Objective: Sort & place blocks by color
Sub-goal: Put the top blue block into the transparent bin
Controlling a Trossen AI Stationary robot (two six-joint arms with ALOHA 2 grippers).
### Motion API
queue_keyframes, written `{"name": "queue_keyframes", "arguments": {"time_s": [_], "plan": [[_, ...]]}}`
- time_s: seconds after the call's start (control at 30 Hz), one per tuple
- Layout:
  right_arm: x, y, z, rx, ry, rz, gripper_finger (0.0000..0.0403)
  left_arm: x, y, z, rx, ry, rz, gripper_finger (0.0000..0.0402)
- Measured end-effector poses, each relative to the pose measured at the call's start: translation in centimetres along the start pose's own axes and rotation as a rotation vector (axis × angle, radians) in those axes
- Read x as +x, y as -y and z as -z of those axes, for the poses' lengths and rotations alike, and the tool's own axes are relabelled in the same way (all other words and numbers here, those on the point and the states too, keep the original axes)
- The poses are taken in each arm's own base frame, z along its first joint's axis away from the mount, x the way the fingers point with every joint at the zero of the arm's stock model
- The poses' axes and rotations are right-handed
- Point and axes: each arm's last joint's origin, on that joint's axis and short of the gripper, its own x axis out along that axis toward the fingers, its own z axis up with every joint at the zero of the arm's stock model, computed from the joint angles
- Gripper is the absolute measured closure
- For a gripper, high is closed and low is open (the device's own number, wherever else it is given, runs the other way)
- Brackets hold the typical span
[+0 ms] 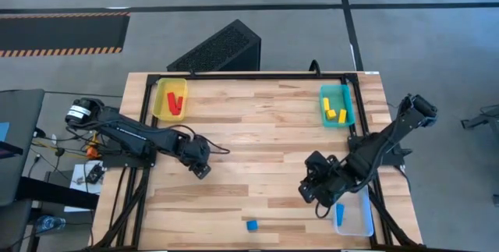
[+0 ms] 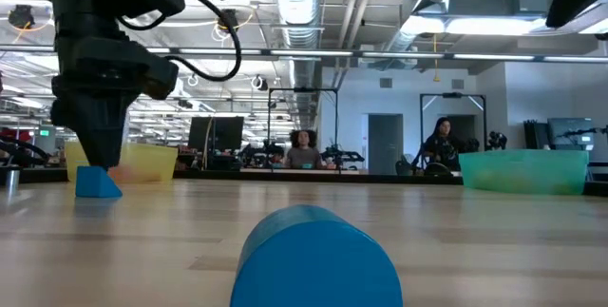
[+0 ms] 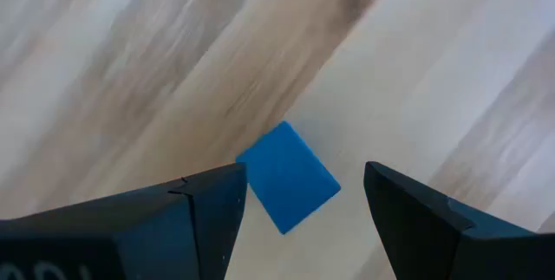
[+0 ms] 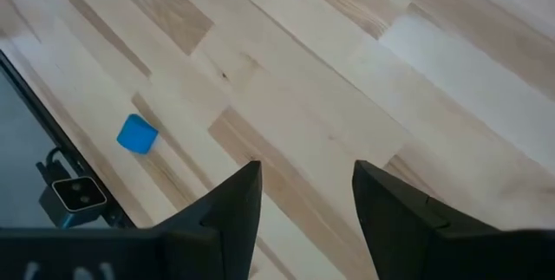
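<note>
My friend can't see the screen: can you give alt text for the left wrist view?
A blue block lies on the wooden table, between the two open dark fingers of the left end effector, apparently touching neither.

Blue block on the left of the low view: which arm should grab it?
Left. Its open left pincer straddles the blue block, one finger on either side. The right pincer, also open, hangs over bare table, apart from it.
</note>
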Motion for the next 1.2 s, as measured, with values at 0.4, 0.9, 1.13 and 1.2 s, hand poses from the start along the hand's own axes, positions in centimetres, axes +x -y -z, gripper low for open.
{"name": "queue_keyframes", "arguments": {"time_s": [0.4, 0.9, 1.13, 1.2], "plan": [[0.2, 0.0, -0.6, -0.012, -0.005, -0.002, 0.0204, 2.7, 0.0, 0.1, -0.137, -0.070, -0.114, 0.0182], [0.4, -0.7, -1.3, 0.033, 0.045, -0.068, 0.0204, 2.0, 1.4, -0.7, 0.031, -0.066, -0.102, 0.0300], [1.0, -3.3, -4.7, 0.196, 0.276, -0.358, 0.0205, -1.8, 5.4, -3.9, 0.374, 0.195, 0.054, 0.0298], [1.3, -3.6, -5.9, 0.262, 0.316, -0.436, 0.0204, -3.9, 6.8, -4.6, 0.516, 0.324, 0.086, 0.0295]]}}
